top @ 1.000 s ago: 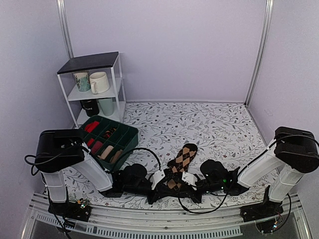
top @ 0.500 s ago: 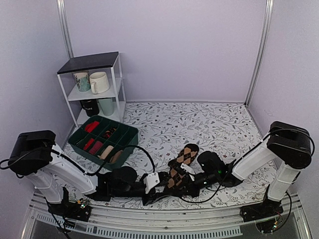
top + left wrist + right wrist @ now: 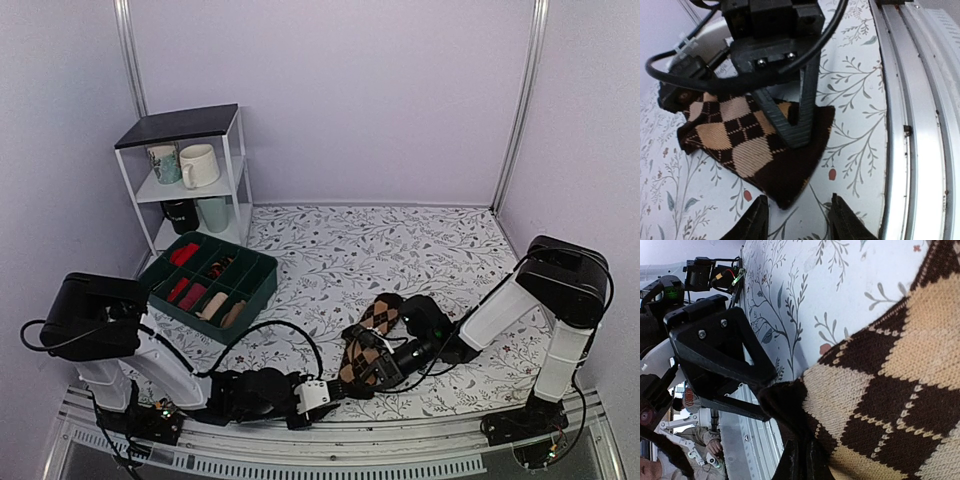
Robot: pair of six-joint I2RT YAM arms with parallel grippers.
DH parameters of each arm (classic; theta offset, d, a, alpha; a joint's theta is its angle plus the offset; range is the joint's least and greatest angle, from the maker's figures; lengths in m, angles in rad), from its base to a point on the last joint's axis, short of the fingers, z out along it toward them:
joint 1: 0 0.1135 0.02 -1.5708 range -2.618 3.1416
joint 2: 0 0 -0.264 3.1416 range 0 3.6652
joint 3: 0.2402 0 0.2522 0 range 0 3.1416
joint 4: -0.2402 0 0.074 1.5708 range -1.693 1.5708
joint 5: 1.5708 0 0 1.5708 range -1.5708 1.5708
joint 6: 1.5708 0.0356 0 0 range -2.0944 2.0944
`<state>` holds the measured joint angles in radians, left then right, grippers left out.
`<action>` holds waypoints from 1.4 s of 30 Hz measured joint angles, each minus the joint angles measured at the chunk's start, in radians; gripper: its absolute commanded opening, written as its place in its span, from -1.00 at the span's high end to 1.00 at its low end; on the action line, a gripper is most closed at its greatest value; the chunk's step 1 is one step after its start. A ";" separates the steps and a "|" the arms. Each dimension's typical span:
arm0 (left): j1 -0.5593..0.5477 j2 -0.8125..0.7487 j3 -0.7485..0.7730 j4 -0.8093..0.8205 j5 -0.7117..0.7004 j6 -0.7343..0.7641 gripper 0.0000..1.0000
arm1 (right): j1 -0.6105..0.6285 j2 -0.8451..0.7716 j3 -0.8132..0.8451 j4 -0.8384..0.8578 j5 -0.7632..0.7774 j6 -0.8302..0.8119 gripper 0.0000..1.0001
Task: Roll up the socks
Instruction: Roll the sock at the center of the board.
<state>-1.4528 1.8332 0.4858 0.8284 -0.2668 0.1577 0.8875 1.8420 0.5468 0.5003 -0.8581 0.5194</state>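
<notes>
I read the left arm [image 3: 180,370] as stretched low along the near edge of the table [image 3: 400,250]. The left gripper [image 3: 797,224] points at the socks [image 3: 372,330] with its fingers spread and nothing between them, and the socks' near corner lies just ahead of the fingertips without touching them. The right arm [image 3: 490,315] reaches leftward, low over the table, and the right gripper [image 3: 801,460] is clenched on the dark near edge of the socks, which lie flat on the floral surface with their far end toward the back wall.
</notes>
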 measured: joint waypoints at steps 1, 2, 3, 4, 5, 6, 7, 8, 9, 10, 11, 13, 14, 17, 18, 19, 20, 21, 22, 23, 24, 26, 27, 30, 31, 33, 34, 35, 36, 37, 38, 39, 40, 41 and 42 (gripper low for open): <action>-0.005 0.000 -0.009 0.024 -0.018 0.017 0.13 | 0.000 0.002 0.000 -0.002 -0.012 0.006 1.00; -0.009 0.000 -0.019 0.052 -0.035 0.034 0.14 | 0.000 0.003 0.000 -0.004 -0.018 0.010 1.00; -0.012 0.000 -0.025 0.068 -0.043 0.047 0.14 | -0.001 0.003 0.001 -0.006 -0.022 0.014 1.00; -0.015 0.000 -0.029 0.080 -0.049 0.062 0.15 | -0.002 0.004 0.002 -0.007 -0.028 0.016 1.00; -0.018 0.000 -0.029 0.090 -0.056 0.075 0.15 | -0.002 0.005 0.003 -0.008 -0.032 0.019 1.00; -0.020 0.000 -0.029 0.101 -0.059 0.084 0.17 | -0.003 0.005 0.004 -0.010 -0.035 0.020 1.00; -0.021 0.000 -0.029 0.113 -0.060 0.094 0.21 | -0.003 0.005 0.004 -0.011 -0.038 0.021 1.00; -0.023 0.000 -0.029 0.123 -0.060 0.102 0.24 | -0.003 0.005 0.004 -0.011 -0.040 0.023 1.00; -0.024 0.000 -0.029 0.130 -0.056 0.108 0.27 | -0.003 0.006 0.004 -0.011 -0.041 0.023 1.00; -0.025 0.000 -0.032 0.140 -0.047 0.120 0.29 | -0.004 0.007 0.005 -0.011 -0.042 0.024 1.00; -0.026 0.001 -0.035 0.149 -0.034 0.131 0.31 | -0.005 0.008 0.005 -0.011 -0.043 0.025 1.00; -0.027 0.006 -0.039 0.161 -0.011 0.150 0.35 | -0.005 0.011 0.007 -0.013 -0.043 0.027 1.00; -0.028 0.011 -0.038 0.163 -0.003 0.156 0.35 | -0.006 0.011 0.008 -0.014 -0.044 0.028 1.00; -0.028 0.035 -0.035 0.164 0.020 0.172 0.31 | -0.006 0.012 0.010 -0.018 -0.047 0.028 1.00; -0.028 0.047 -0.034 0.165 0.024 0.175 0.29 | -0.006 0.012 0.010 -0.018 -0.047 0.028 1.00; -0.028 0.060 -0.032 0.168 0.027 0.178 0.28 | -0.007 0.012 0.010 -0.018 -0.049 0.028 1.00; -0.028 0.072 -0.031 0.175 0.028 0.182 0.27 | -0.007 0.012 0.010 -0.018 -0.051 0.028 1.00; -0.028 0.078 -0.027 0.185 0.029 0.183 0.25 | -0.007 0.012 0.010 -0.018 -0.053 0.028 1.00; -0.028 0.082 -0.022 0.187 0.027 0.190 0.24 | -0.007 0.012 0.010 -0.018 -0.055 0.027 1.00; -0.028 0.086 -0.019 0.192 0.026 0.194 0.23 | -0.007 0.013 0.011 -0.019 -0.057 0.027 1.00; -0.027 0.086 -0.017 0.194 0.023 0.200 0.22 | -0.007 0.013 0.011 -0.019 -0.058 0.027 1.00; -0.027 0.086 -0.017 0.203 0.022 0.213 0.20 | -0.007 0.013 0.011 -0.019 -0.061 0.027 1.00; -0.027 0.085 -0.017 0.205 0.022 0.217 0.19 | -0.007 0.013 0.011 -0.019 -0.061 0.027 1.00; -0.027 0.084 -0.010 0.198 0.023 0.235 0.19 | -0.007 0.013 0.011 -0.019 -0.062 0.027 1.00; -0.027 0.084 -0.006 0.195 0.023 0.239 0.20 | -0.007 0.013 0.011 -0.019 -0.062 0.027 1.00; -0.026 0.086 0.010 0.183 0.026 0.246 0.20 | -0.007 0.013 0.011 -0.019 -0.062 0.027 1.00; -0.024 0.090 0.019 0.179 0.027 0.250 0.20 | -0.007 0.013 0.011 -0.019 -0.062 0.027 1.00; -0.023 0.094 0.027 0.177 0.027 0.252 0.20 | -0.007 0.013 0.011 -0.019 -0.063 0.027 1.00; -0.020 0.098 0.034 0.176 0.027 0.254 0.20 | -0.007 0.013 0.011 -0.019 -0.063 0.027 1.00; -0.018 0.101 0.039 0.172 0.027 0.257 0.20 | -0.007 0.013 0.010 -0.019 -0.064 0.026 1.00; -0.016 0.103 0.043 0.166 0.027 0.259 0.20 | -0.007 0.013 0.010 -0.019 -0.064 0.026 1.00; -0.013 0.104 0.047 0.155 0.027 0.260 0.20 | -0.007 0.013 0.010 -0.019 -0.065 0.026 1.00; -0.009 0.105 0.048 0.146 0.027 0.261 0.20 | -0.007 0.013 0.010 -0.019 -0.066 0.026 1.00; -0.005 0.105 0.050 0.137 0.027 0.261 0.20 | -0.007 0.013 0.010 -0.019 -0.067 0.024 1.00; -0.001 0.105 0.050 0.130 0.026 0.260 0.20 | -0.007 0.013 0.010 -0.019 -0.068 0.023 1.00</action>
<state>-1.4540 1.9377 0.5362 0.9588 -0.2405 0.4179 0.8803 1.8553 0.5564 0.4816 -0.9264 0.5423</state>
